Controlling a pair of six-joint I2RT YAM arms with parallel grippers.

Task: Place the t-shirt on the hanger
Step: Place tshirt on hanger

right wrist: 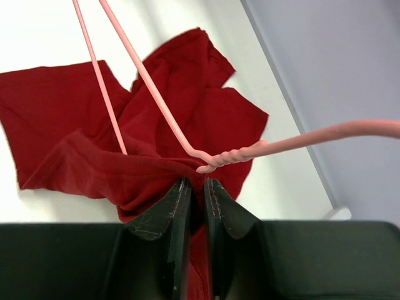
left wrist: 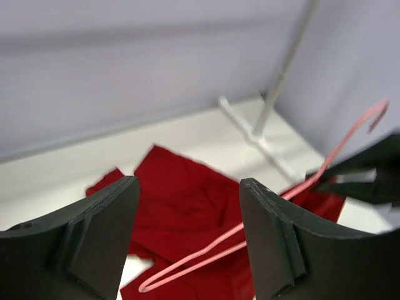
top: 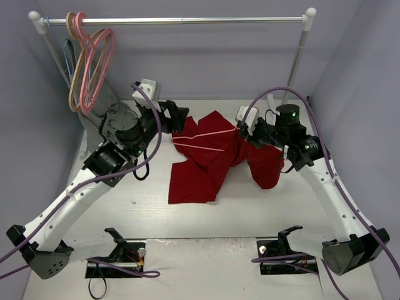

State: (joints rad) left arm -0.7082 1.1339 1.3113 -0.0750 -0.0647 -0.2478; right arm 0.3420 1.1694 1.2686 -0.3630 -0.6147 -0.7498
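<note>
- Step in hand: working the hanger (right wrist: 234, 155) into the t-shirt (top: 200, 175), which lies crumpled mid-table with the wire across it.
- Right gripper (right wrist: 195, 194): 2 jaws pinched on red cloth under the hanger's twisted neck; possibly catching wire too.
- Left gripper (left wrist: 187, 187): jaws apart, empty.
- Next: left needs a cloth grip to draw fabric over a shoulder.

Right gripper (right wrist: 195, 184), jaws almost closed, pinching a fold of the red t-shirt (right wrist: 59, 115), which lies crumpled on the white table (right wrist: 37, 31). The pink hanger (right wrist: 228, 156) has its twisted neck just beyond the fingertips, its hook reaching toward the grey wall (right wrist: 344, 62).
</note>
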